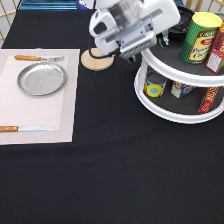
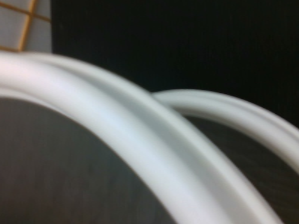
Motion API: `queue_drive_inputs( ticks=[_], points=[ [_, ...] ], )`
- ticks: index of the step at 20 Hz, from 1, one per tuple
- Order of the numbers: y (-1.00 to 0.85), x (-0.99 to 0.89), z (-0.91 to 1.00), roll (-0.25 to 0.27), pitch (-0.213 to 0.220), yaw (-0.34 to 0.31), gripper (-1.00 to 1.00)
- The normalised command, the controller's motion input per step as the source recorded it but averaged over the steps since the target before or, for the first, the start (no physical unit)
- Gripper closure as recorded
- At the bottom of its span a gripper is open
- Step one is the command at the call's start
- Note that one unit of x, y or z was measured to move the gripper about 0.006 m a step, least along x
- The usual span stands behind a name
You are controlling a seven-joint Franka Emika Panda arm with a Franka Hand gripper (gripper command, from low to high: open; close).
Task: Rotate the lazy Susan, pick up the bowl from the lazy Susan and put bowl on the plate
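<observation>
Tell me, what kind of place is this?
Probably a dining table set up for robot practice: a silver plate on a placemat with cutlery, and a lazy Susan holding food tins. The pincer hovers by the Susan's top tier.

Exterior view: even, fairly bright overhead light, shadows faint on the black tablecloth point(image 1: 125, 175). Soft glare on the shallow round silver metal plate point(image 1: 42, 79), left of centre. The white robot arm point(image 1: 132, 22), top centre, appears motion-blurred. Wrist view: curved white turntable rims point(image 2: 138, 130) out of focus, background dark.
</observation>
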Motion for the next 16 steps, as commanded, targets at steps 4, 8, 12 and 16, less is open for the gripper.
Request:
queue_drive_inputs(
  ticks=[4, 8, 12, 16],
  points=[
    [0.01, -0.97, 0.52, -0.107, -0.136, 0.000, -1.00],
    [0.00, -1.00, 0.06, -0.047, -0.024, 0.000, -1.00],
    [0.00, -1.00, -0.24, -0.012, 0.000, -0.001, -1.00],
    [0.17, -0.98, -0.22, -0.023, 0.005, -0.023, -1.00]
  ],
)
